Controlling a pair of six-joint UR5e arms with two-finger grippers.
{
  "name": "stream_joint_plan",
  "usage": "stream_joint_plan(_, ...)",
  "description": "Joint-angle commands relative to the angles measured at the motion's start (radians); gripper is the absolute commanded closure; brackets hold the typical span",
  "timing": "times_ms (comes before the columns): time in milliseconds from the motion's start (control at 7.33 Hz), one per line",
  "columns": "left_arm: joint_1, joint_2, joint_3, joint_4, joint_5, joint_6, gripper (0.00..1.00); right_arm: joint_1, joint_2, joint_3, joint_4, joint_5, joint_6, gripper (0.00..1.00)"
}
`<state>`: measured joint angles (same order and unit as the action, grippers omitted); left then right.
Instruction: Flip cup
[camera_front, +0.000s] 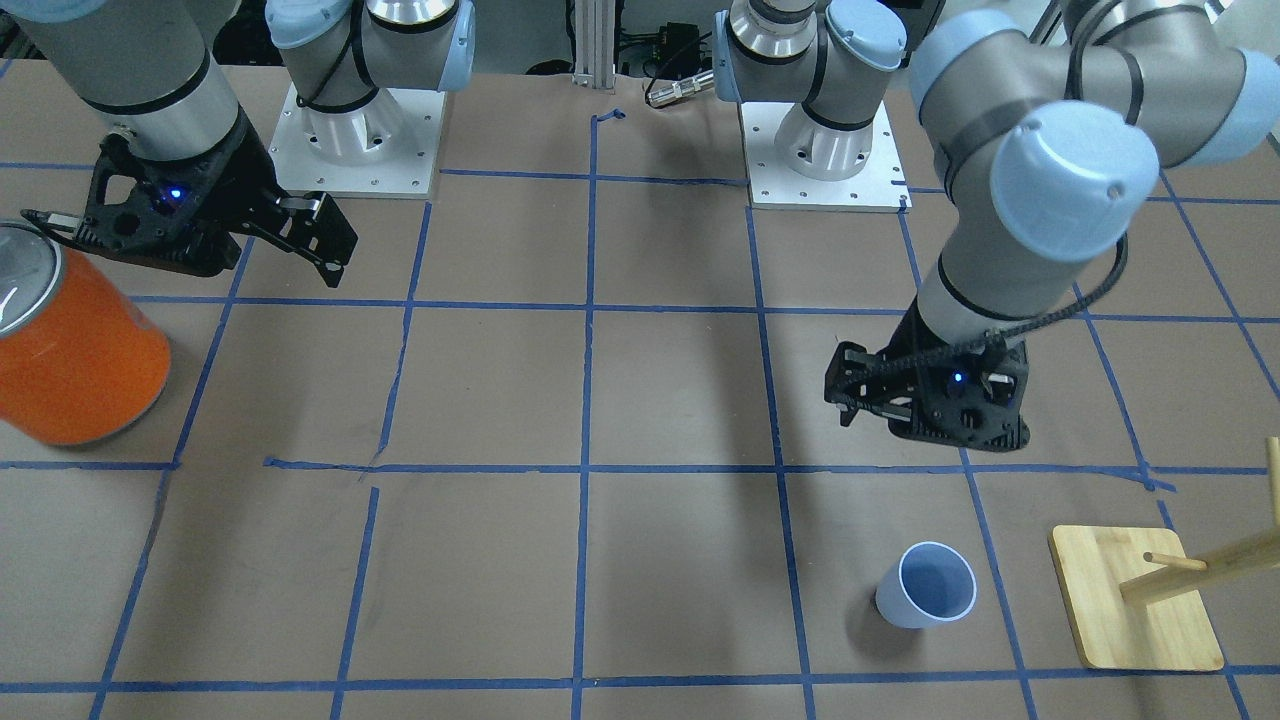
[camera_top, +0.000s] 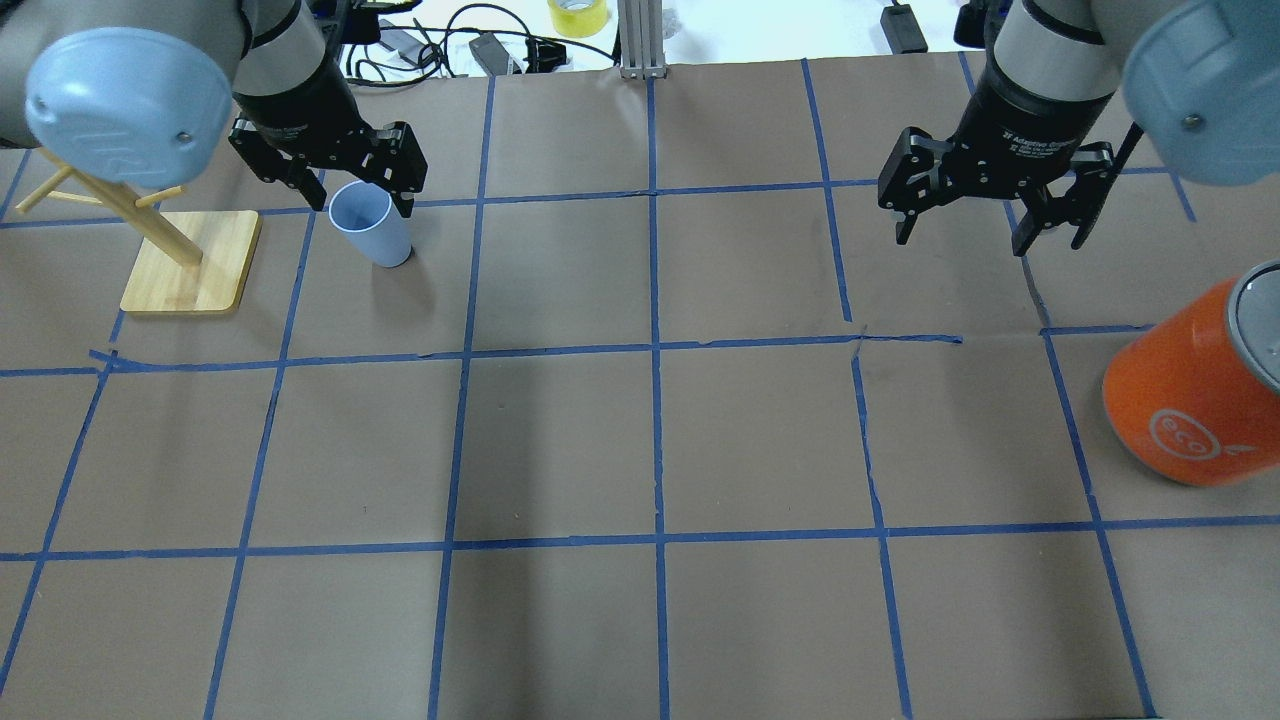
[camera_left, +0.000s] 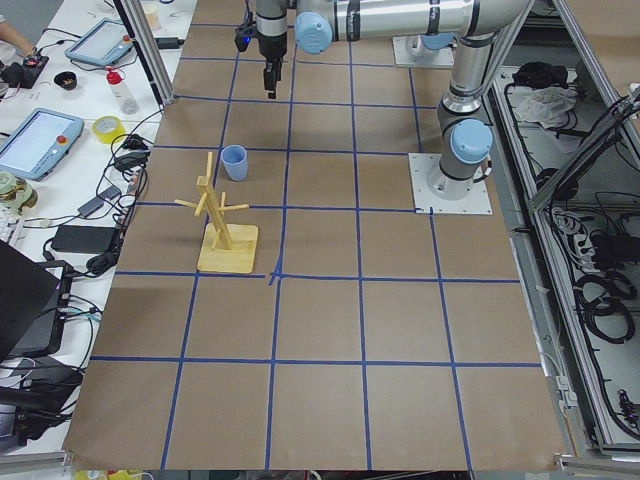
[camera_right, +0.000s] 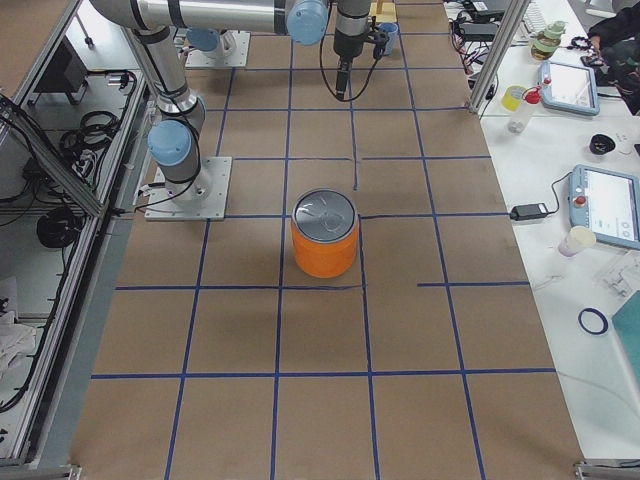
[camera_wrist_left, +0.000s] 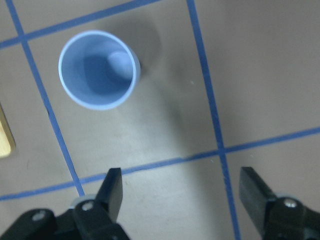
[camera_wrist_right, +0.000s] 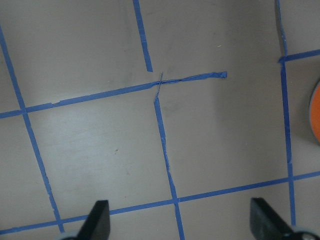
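The cup (camera_top: 372, 228) is a small pale blue tumbler standing upright, mouth up, on the brown paper; it also shows in the front view (camera_front: 925, 598), the left side view (camera_left: 234, 162) and the left wrist view (camera_wrist_left: 99, 70). My left gripper (camera_top: 357, 198) is open and empty, hovering above the table just on the robot's side of the cup (camera_front: 925, 400); in its wrist view the fingertips (camera_wrist_left: 114, 176) stand apart from the cup. My right gripper (camera_top: 985, 238) is open and empty above bare paper (camera_wrist_right: 180, 207), far from the cup.
A large orange can (camera_top: 1190, 400) with a silver top stands on the robot's right (camera_front: 75, 350). A wooden peg rack on a square base (camera_top: 190, 265) stands close beside the cup (camera_front: 1135, 600). Blue tape lines grid the paper. Cables and devices lie beyond the far edge.
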<state>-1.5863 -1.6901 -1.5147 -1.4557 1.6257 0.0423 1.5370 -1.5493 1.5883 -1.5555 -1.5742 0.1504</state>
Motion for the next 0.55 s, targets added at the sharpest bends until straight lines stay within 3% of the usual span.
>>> stream_joint_plan(0, -0.015, 0.117, -0.005, -0.087, 0.003, -0.097, 0.09, 0.000, 0.000, 0.001, 0.000, -0.001, -0.002, 0.00)
stream_joint_plan(409, -0.015, 0.142, -0.005, -0.092, -0.013, -0.159, 0.04, 0.000, 0.000, 0.001, 0.000, -0.001, -0.002, 0.00)
